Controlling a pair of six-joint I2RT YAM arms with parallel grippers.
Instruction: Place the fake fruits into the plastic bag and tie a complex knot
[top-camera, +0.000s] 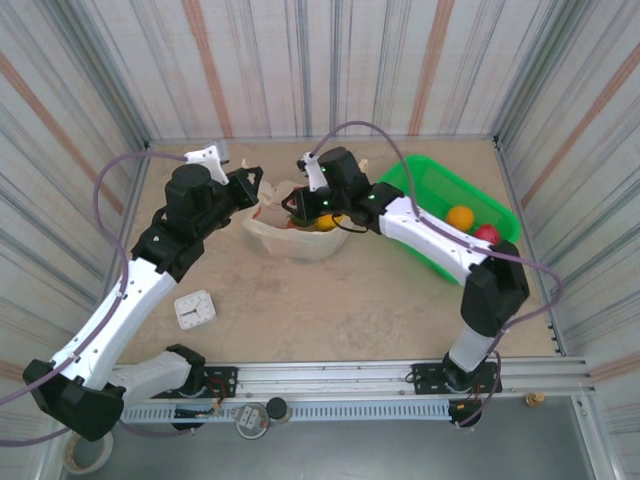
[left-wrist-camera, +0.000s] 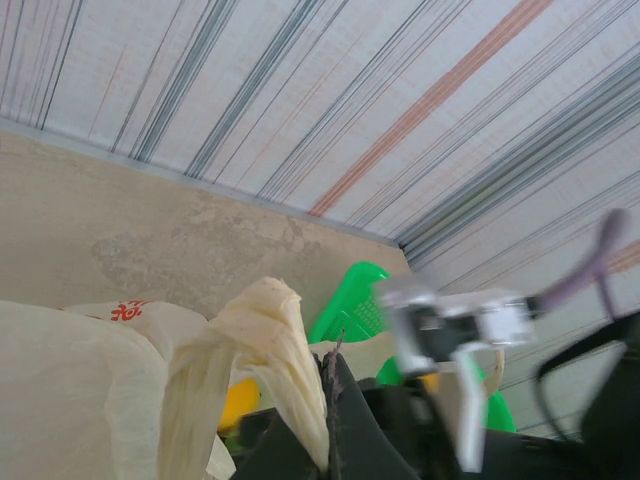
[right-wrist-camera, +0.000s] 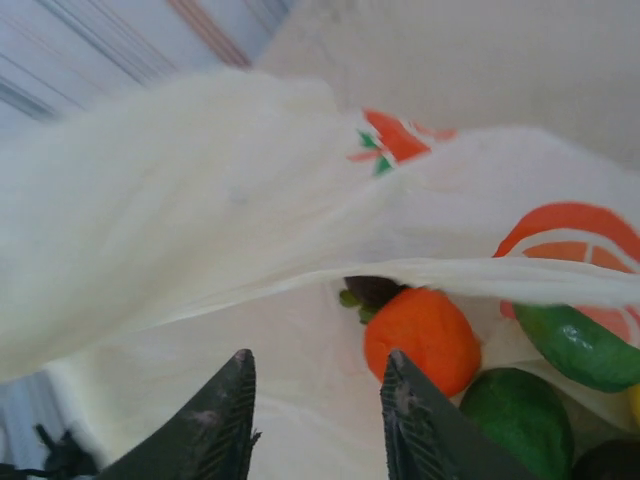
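Two fake fruits (top-camera: 460, 217) in one green basket (top-camera: 445, 180), one plastic bag (top-camera: 290, 240)

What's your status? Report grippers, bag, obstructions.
Left gripper shut on bag handle. Right gripper open at bag mouth. Some fruits inside, two in basket. Bag fold drapes across mouth.

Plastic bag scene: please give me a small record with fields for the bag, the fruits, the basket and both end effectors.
bag: plastic bag on the table, mouth open
fruits in bag: orange fruit, green fruit, others
basket: green basket, holding red fruit and orange-yellow fruit
left end effector: shut on the bag's handle
right end effector: open, empty, at the bag's mouth
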